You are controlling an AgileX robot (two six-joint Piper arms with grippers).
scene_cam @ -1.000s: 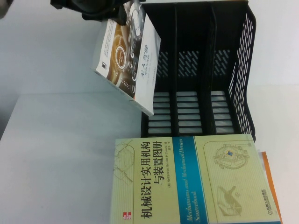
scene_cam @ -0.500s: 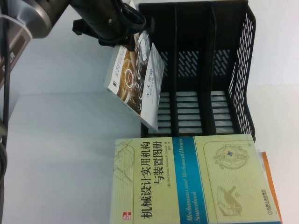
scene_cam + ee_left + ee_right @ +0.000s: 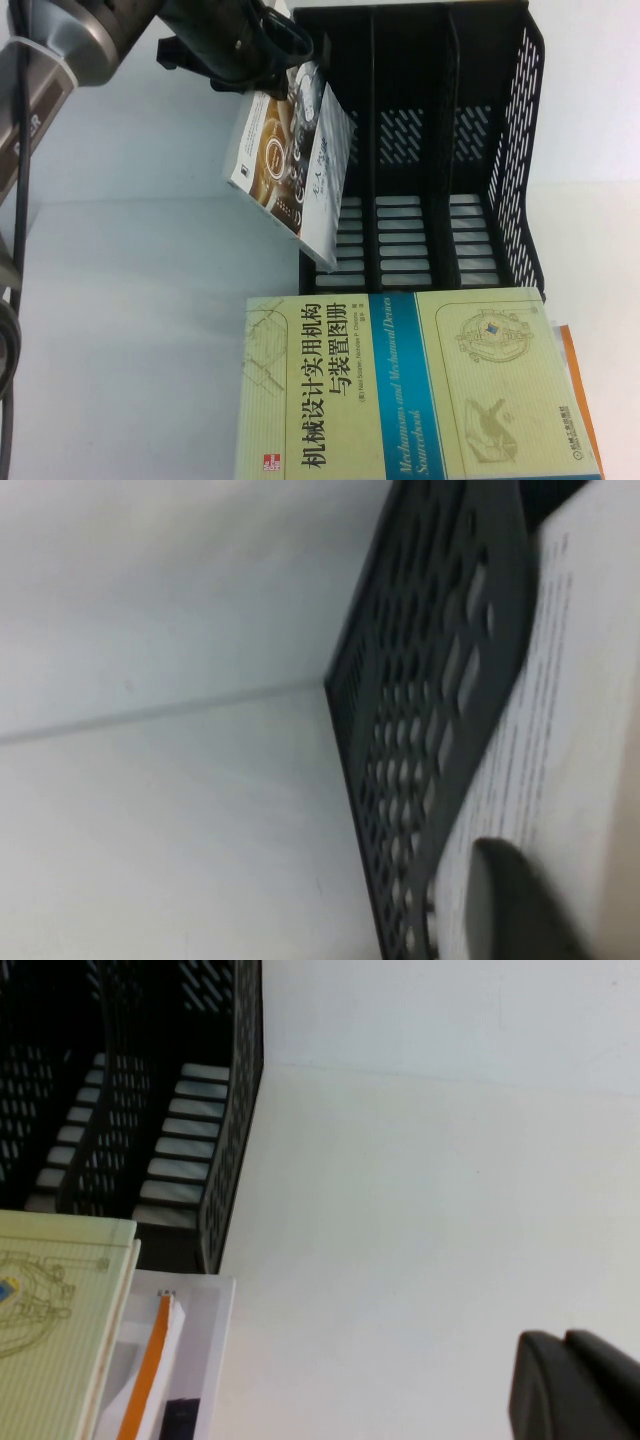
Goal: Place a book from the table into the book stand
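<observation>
The book [image 3: 290, 165] hangs tilted in the air at about eleven o'clock in the high view, its lower corner just at the left wall of the book stand [image 3: 510, 150], over the leftmost slot. You should expect a thin paperback like this to be light but floppy: held by one top edge, its free end will likely sag and swing, and the glossy cover may slip. A grip near the spine looks safest.

Your left gripper [image 3: 285, 75] is at eleven o'clock, clamped on the book's upper edge; in the left wrist view one finger pad [image 3: 500, 900] presses flat on a printed page beside the stand's perforated wall.

Your right gripper [image 3: 575, 1385] shows only in its own wrist view, over bare table [image 3: 420, 1190]; it is closed.

At six o'clock lies the pale yellow-green book [image 3: 420, 385], on an orange-edged book [image 3: 578, 385].
</observation>
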